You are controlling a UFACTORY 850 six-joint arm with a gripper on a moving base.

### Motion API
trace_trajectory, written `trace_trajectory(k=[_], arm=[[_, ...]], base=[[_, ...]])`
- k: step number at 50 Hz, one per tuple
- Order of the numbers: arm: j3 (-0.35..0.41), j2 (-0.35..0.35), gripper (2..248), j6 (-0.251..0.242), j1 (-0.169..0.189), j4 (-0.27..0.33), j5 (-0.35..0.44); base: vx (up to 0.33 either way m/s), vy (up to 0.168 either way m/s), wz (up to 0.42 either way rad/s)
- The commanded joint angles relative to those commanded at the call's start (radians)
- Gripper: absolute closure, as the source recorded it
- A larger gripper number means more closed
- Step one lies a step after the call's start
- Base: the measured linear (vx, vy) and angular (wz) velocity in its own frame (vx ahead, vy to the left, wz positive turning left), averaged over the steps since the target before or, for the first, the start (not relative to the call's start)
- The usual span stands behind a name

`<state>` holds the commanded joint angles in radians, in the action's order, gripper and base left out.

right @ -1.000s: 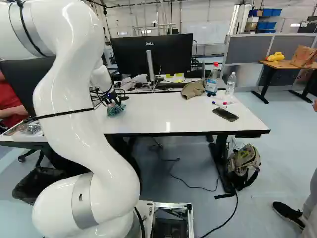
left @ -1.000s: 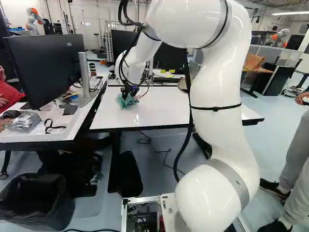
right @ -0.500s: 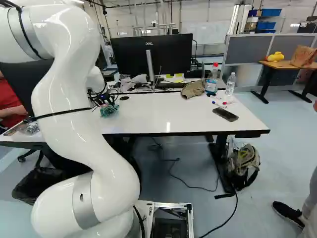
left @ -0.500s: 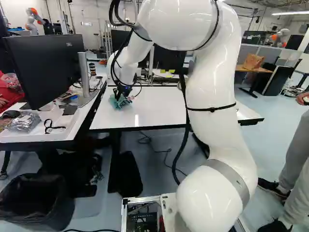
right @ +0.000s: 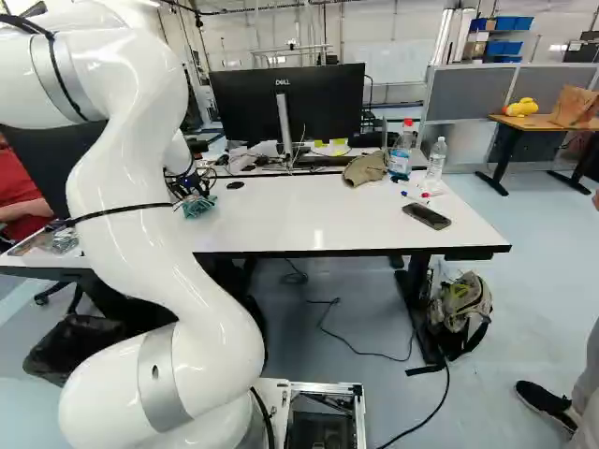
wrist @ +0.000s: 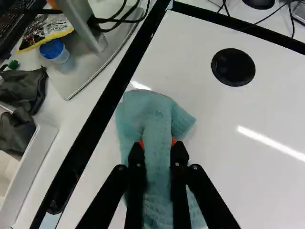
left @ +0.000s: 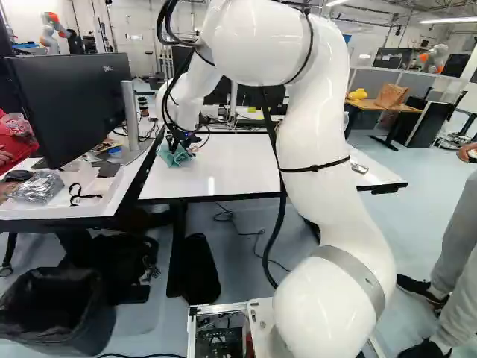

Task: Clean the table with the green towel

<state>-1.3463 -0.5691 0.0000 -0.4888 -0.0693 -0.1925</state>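
Note:
In the left base view my gripper (left: pixel 179 142) points down at the white table (left: pixel 231 168), near its left edge. The green towel (left: pixel 175 156) is bunched under it. From the wrist, my gripper (wrist: pixel 157 145) has its two fingers on opposite sides of a fold of the towel (wrist: pixel 156 125), shut on it. Loose cloth spreads ahead of and beneath the fingers, against the tabletop. The right base view shows the towel (right: pixel 197 206) partly beside my arm.
A black round disc (wrist: pixel 233 67) lies on the table ahead of the gripper. The neighbouring desk holds a monitor (left: pixel 71 104). Bottles (right: pixel 436 159), a cap (right: pixel 365 168) and a phone (right: pixel 427 216) occupy the table's far right. Another robot (left: pixel 52 33) stands far back.
My arm has swung leftward in the left base view, carrying the gripped towel over the tabletop toward the table's left edge. The base has not moved.

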Motion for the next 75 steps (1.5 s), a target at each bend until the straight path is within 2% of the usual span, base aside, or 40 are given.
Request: trace_trajectory(k=[10,19,60,75], arm=[[-0.042,-0.031,191,0.000,0.017,0.000,0.000],[-0.050,-0.036,191,0.000,0.039,0.000,0.000],[0.040,0.029,191,0.000,0.142,0.000,0.000],[0.094,0.069,191,0.000,0.176,0.000,0.000]], base=[[0.000,0.000,0.000],[0.000,0.000,0.000],[0.000,0.000,0.000],[0.000,0.000,0.000]])
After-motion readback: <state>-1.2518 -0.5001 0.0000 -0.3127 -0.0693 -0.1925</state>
